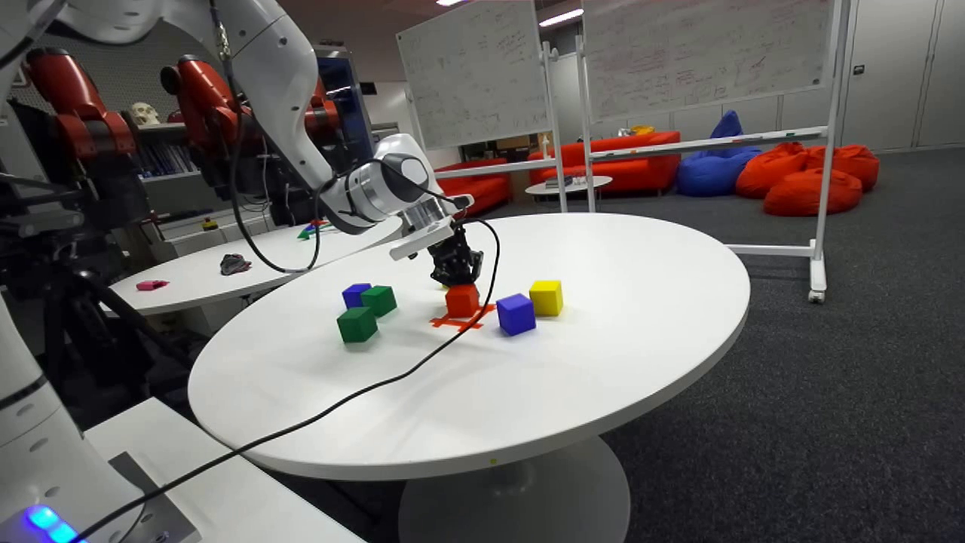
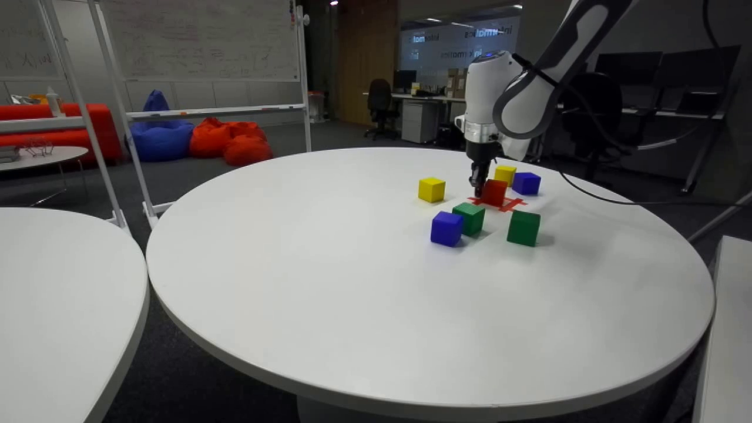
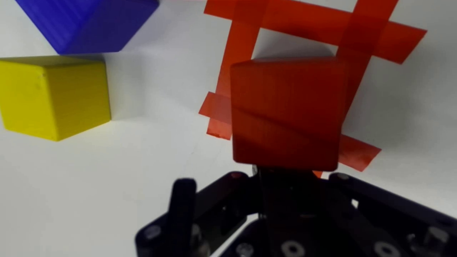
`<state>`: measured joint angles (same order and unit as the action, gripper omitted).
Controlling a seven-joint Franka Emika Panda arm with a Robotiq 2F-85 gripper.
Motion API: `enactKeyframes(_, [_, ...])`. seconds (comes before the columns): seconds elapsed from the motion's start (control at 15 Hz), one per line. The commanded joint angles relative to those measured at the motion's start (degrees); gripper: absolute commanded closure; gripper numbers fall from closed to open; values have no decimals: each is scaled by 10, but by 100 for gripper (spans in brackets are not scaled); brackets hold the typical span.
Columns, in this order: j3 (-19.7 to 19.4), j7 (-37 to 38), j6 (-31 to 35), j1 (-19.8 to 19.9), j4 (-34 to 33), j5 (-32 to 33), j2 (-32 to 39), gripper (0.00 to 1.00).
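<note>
Cube of solid red [image 3: 285, 114], flat-faced and probably painted wood, stands over crossed strips of red tape [image 3: 307, 21] on a round white table [image 2: 282, 294]; it should handle as light, stiff, hardly fragile, perhaps a little slippery on its smooth faces; best held across two opposite sides, about midway up; black two-fingered gripper [image 3: 291, 175] stands beside it, jaws pressed together with nothing visible between them; the tips meet or almost meet one side face, contact too hidden to confirm. Near the tape sit a bright yellow cube [image 3: 57, 100] and a deep blue cube [image 3: 93, 25]; in both exterior views, a dark green cube [image 2: 523, 228] and its green twin [image 2: 468, 218] stand near, the twin close to another blue cube [image 2: 446, 228]; farther back, a red sofa [image 1: 648, 172] and a wheeled whiteboard [image 1: 709, 60].
</note>
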<state>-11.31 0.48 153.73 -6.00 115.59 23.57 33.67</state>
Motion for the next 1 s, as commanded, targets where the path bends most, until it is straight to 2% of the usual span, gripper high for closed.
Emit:
enactKeyframes(0.0, [-14, 17, 28, -10, 28, 26, -17, 100])
enactKeyframes(0.53, [-57, 51, 100, -44, 85, 71, -47, 100])
enactKeyframes(0.93, [-135, 127, 139, -122, 142, 148, -106, 100])
